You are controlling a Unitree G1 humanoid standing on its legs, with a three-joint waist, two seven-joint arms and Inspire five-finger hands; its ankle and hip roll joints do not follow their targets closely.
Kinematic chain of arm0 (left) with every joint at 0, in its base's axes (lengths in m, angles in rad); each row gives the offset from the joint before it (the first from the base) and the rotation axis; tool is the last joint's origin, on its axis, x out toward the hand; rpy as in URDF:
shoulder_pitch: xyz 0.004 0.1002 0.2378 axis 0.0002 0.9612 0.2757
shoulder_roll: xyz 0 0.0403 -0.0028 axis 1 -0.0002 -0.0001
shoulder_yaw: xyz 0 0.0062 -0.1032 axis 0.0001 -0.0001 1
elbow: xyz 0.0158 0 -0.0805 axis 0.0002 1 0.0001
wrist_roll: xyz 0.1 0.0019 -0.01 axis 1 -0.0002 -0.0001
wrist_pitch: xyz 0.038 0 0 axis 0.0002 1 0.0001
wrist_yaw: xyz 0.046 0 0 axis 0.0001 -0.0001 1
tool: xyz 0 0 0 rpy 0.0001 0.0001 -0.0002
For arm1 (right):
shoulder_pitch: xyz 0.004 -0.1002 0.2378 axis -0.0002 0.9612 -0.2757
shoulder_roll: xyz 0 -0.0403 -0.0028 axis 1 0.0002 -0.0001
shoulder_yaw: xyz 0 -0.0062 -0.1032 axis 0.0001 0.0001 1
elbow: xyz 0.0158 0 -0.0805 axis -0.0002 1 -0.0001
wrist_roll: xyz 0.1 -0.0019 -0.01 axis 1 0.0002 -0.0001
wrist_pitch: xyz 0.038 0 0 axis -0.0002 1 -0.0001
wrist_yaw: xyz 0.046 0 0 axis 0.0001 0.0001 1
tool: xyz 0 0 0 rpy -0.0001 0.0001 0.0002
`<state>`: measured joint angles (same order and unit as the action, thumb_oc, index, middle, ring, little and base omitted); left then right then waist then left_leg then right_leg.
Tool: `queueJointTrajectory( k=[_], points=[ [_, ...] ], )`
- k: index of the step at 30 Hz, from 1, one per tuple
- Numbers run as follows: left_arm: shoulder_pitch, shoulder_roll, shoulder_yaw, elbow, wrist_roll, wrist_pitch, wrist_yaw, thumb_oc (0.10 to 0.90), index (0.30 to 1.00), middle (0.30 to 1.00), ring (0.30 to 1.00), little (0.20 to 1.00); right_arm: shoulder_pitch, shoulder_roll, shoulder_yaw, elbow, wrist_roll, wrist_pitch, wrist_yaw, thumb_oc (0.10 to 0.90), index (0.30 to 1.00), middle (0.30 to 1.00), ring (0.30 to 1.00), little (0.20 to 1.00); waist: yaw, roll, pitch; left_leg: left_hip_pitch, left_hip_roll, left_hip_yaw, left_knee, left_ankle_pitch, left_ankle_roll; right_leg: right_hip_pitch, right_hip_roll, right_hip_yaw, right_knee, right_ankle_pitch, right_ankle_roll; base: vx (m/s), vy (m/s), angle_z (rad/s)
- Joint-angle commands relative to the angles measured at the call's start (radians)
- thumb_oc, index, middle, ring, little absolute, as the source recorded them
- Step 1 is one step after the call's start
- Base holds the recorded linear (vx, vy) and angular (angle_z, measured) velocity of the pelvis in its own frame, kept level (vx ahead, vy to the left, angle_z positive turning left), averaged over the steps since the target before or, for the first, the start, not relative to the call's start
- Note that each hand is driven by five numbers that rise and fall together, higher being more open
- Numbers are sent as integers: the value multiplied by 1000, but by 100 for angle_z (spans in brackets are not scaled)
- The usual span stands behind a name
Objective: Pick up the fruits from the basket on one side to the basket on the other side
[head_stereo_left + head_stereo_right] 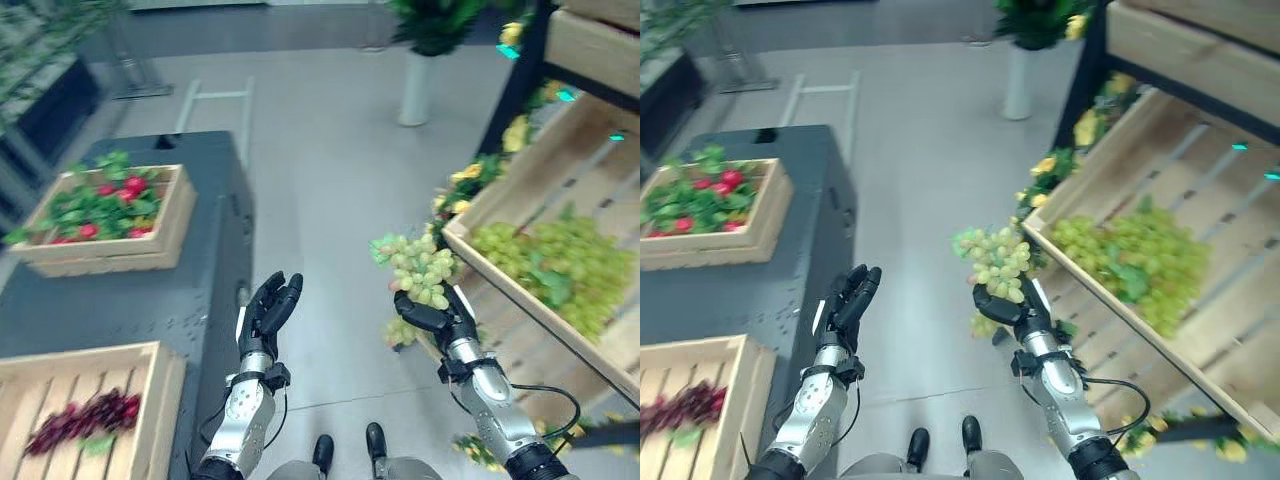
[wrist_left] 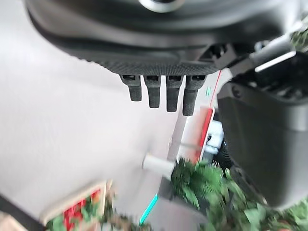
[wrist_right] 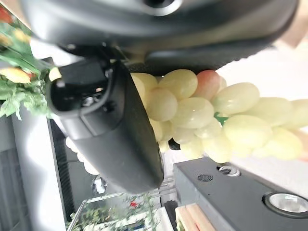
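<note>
The right hand (image 1: 432, 312) carries a bunch of green grapes (image 1: 418, 266), its fingers (image 3: 115, 139) and thumb curled round the cluster from beneath; in the right wrist view the grapes press against the palm. The bunch hangs in the air over the floor, just beside the lower rim of the slanted wooden crate (image 1: 560, 180) on the robot's right, which holds a large heap of green grapes (image 1: 560, 262) and some leaves.

The left hand (image 1: 268, 310) stands empty between the dark surface (image 1: 215, 250) and the right hand, fingers (image 2: 159, 91) straight and released.

On the robot's left, the near wooden crate (image 1: 150, 400) holds one bunch of dark red grapes (image 1: 85, 418) on its slats, and a farther crate (image 1: 170, 225) holds red fruit among green leaves.

By my reading, the transfer is in its carry stage: one green bunch is lifted clear of the source crate but not yet delivered. It must cross to the left side, and much fruit remains in the slanted crate.
</note>
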<state>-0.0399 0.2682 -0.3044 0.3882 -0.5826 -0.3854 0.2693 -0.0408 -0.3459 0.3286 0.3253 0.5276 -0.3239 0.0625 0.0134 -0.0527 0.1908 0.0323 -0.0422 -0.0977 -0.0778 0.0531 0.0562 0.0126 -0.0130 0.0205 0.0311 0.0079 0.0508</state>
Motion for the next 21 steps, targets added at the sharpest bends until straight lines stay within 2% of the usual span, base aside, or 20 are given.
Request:
queueJointTrajectory(
  k=[1, 8, 12, 14, 15, 16, 17, 18, 19, 21],
  points=[
    [-93, 10, 18, -25, 38, -126, 44, 800, 900, 900, 900, 900, -74, -10, 10, -146, 69, -90, 104, 400, 300, 300, 300, 300, -11, 27, -70, 58, -16, -6, 11, -107, -30, 95, -21, -15, -80, -35, 7, 48, 157, -35],
    [-53, -1, 36, -35, 44, -123, 76, 800, 900, 900, 900, 900, -24, 4, -4, -217, 73, -66, 129, 400, 300, 300, 300, 300, -28, 26, -76, 89, -19, 42, -1, -132, -2, 76, -47, -15, -49, -28, 35, 27, 156, -1],
    [-57, 5, 20, -38, 65, -108, 74, 800, 900, 900, 900, 900, -2, -1, 6, -267, 67, -67, 148, 400, 300, 300, 300, 300, -46, 25, -65, 85, -30, 74, -9, -143, 12, 31, -63, 9, -75, 33, 69, -53, 155, -10],
    [-57, 15, 16, -40, 73, -99, 84, 800, 900, 900, 900, 900, -11, -3, 12, -272, 79, -66, 166, 400, 300, 300, 300, 300, -43, 28, -58, 85, -23, 109, -9, -148, 15, 0, -71, -40, -27, 44, 82, -107, 98, -44],
    [-55, 24, 22, -44, 73, -105, 95, 800, 900, 900, 900, 900, -23, -6, 18, -277, 92, -59, 180, 400, 300, 300, 300, 300, -34, 32, -52, 87, -14, 144, -9, -146, 14, -19, -79, -99, 48, 43, 83, -93, 59, -49],
    [-55, 29, 27, -50, 74, -106, 99, 800, 900, 900, 900, 900, -28, -7, 21, -278, 96, -59, 188, 400, 300, 300, 300, 300, -28, 35, -50, 87, -9, 159, -9, -143, 14, -24, -85, -130, 96, 37, 80, -140, 83, -71],
    [-56, 44, 38, -64, 69, -108, 109, 800, 900, 900, 900, 900, -37, -8, 30, -275, 105, -66, 208, 400, 300, 300, 300, 300, -16, 43, -45, 84, 1, 188, -9, -136, 17, -32, -98, -183, 206, 12, 69, -124, 64, -74],
    [-58, 50, 45, -66, 64, -108, 110, 800, 900, 900, 900, 900, -40, -7, 33, -270, 106, -71, 218, 400, 300, 300, 300, 300, -11, 44, -43, 84, 3, 197, -9, -133, 20, -32, -99, -194, 247, -6, 62, -135, 43, -89],
    [-61, 54, 54, -64, 52, -106, 109, 800, 900, 900, 900, 900, -45, -7, 36, -263, 105, -78, 228, 400, 300, 300, 300, 300, -5, 43, -45, 76, 4, 205, -3, -130, 21, -26, -94, -203, 269, -25, 55, -102, -25, -80],
    [-67, 51, 70, -49, 37, -100, 127, 800, 900, 900, 900, 900, -56, -6, 47, -255, 99, -79, 242, 400, 300, 300, 300, 300, 13, 23, -53, 47, 0, 220, 25, -125, 8, 51, -78, -236, 202, -73, 47, -85, -130, -87]
  ],
)
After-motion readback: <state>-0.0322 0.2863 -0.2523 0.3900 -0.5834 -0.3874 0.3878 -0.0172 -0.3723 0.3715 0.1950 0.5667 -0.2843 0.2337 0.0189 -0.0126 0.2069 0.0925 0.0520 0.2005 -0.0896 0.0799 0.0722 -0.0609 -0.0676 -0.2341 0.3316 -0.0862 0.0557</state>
